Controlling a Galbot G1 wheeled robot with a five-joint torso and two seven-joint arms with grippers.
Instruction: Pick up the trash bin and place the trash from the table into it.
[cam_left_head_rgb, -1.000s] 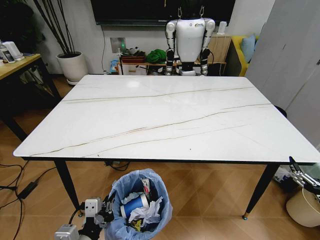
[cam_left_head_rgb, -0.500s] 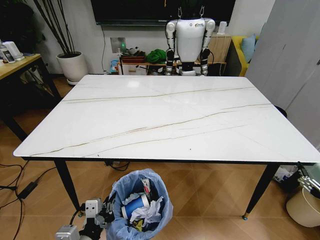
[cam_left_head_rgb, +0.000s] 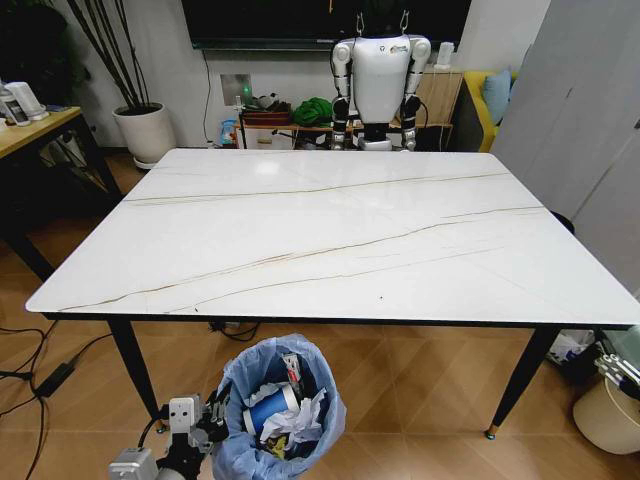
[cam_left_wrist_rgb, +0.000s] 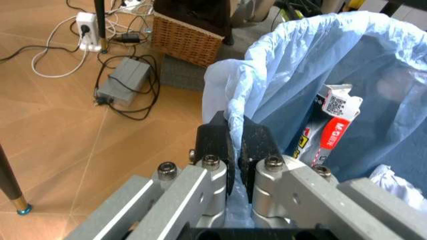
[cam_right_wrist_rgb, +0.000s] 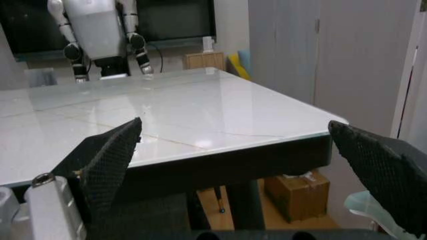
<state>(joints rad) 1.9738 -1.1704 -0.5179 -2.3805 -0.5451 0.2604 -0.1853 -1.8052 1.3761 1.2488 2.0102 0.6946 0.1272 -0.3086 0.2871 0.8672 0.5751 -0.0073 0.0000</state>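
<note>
- Left hand (cam_left_wrist_rgb: 232, 150) is pressed together on the rim of the bin (cam_left_wrist_rgb: 347, 75), pinching the blue bag liner between its dark fingers (cam_left_wrist_rgb: 213, 142); in the head view this hand (cam_left_head_rgb: 207, 428) sits low at the bin's (cam_left_head_rgb: 240, 380) left side, below the desk's near edge.
- Bin hangs above the wooden floor (cam_left_head_rgb: 420, 390), just in front of the desk (cam_left_head_rgb: 330, 230) and between its front legs.
- Trash (cam_left_head_rgb: 275, 412) lies inside the bin: a blue cup, white paper wads and a red-and-white carton (cam_left_wrist_rgb: 333, 125) leaning against the liner.
- Right hand (cam_right_wrist_rgb: 233, 165) is spread wide, its two dark fingers (cam_right_wrist_rgb: 110, 155) far apart, held off the desk's right corner, lower than the top; the head view catches it (cam_left_head_rgb: 620, 372) at the right edge.
</note>
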